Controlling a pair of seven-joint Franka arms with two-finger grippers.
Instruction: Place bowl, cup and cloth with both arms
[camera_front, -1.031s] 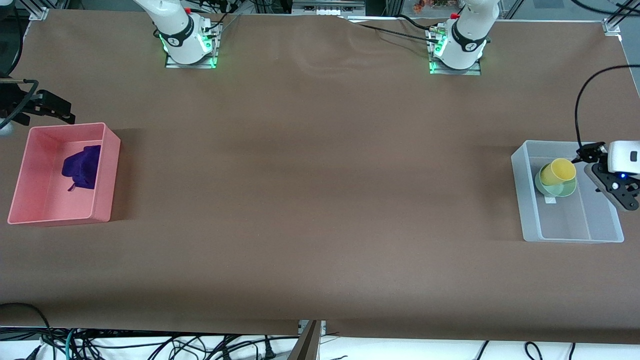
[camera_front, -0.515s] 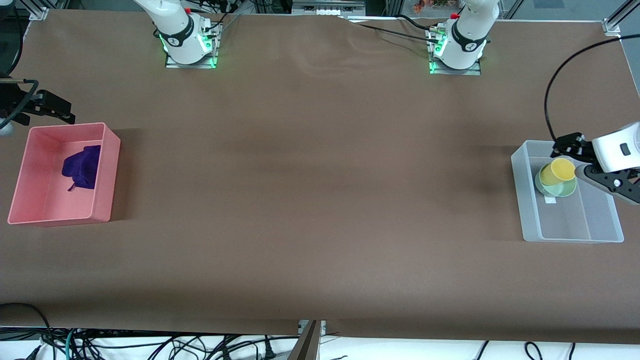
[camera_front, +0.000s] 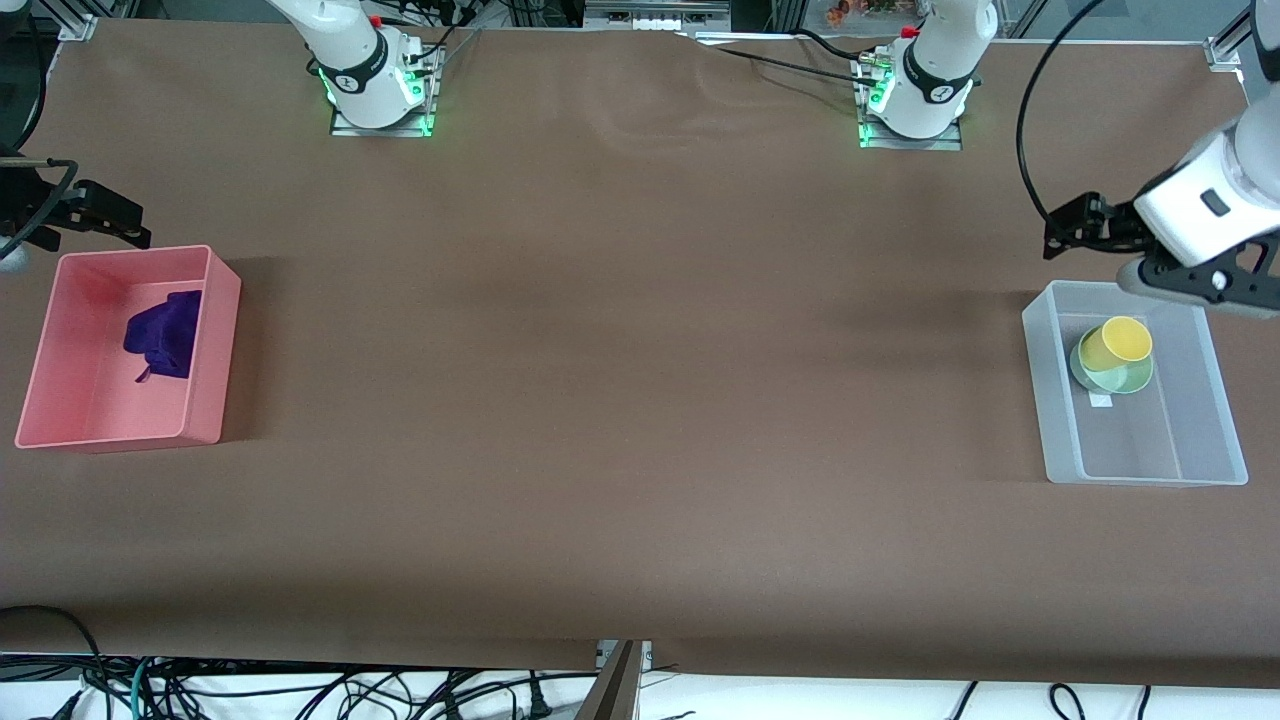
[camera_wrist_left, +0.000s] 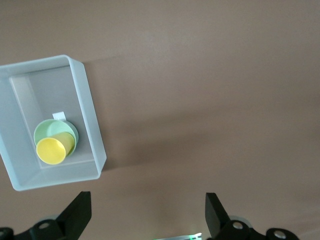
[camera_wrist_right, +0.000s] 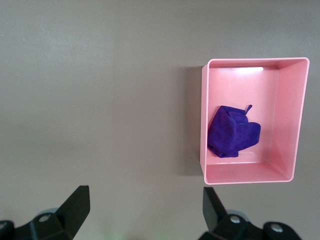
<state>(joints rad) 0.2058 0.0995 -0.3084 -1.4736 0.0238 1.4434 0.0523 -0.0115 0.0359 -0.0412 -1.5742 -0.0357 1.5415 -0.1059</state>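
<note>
1. Left gripper (camera_front: 1058, 232) is up in the air over bare table, just off the corner of the clear bin (camera_front: 1060, 440) at the left arm's end of the table. Its fingers (camera_wrist_left: 76, 212) are spread wide with nothing between them; the wrist view shows both tips far apart.

2. Looking down from that wrist you see the clear bin (camera_wrist_left: 90, 115) with the yellow cup (camera_wrist_left: 50, 150) sitting inside the green bowl (camera_wrist_left: 46, 131). The cup leans over rather than standing straight.

3. From the front it's the same story: cup (camera_front: 1115, 342) nested in the bowl (camera_front: 1125, 378), both tucked toward the end of the bin that's farther from the front camera. There's a small white label (camera_front: 1100, 401) on the bin floor just beside the bowl.

4. Right gripper (camera_front: 100, 213) is parked at the right arm's end of the table, in the air near the corner of the pink bin (camera_front: 205, 400). Fingers (camera_wrist_right: 75, 202) are apart here too, holding nothing.

5. Purple cloth (camera_front: 165, 334) lies bunched up inside the pink bin, close to the wall that faces the middle of the table. In the right wrist view the cloth (camera_wrist_right: 232, 132) has a thin little tail sticking out of it, and the pink bin (camera_wrist_right: 250, 175) sits on bare brown table (camera_front: 620, 400).

6. The two bins are well apart, one at each end.
</note>
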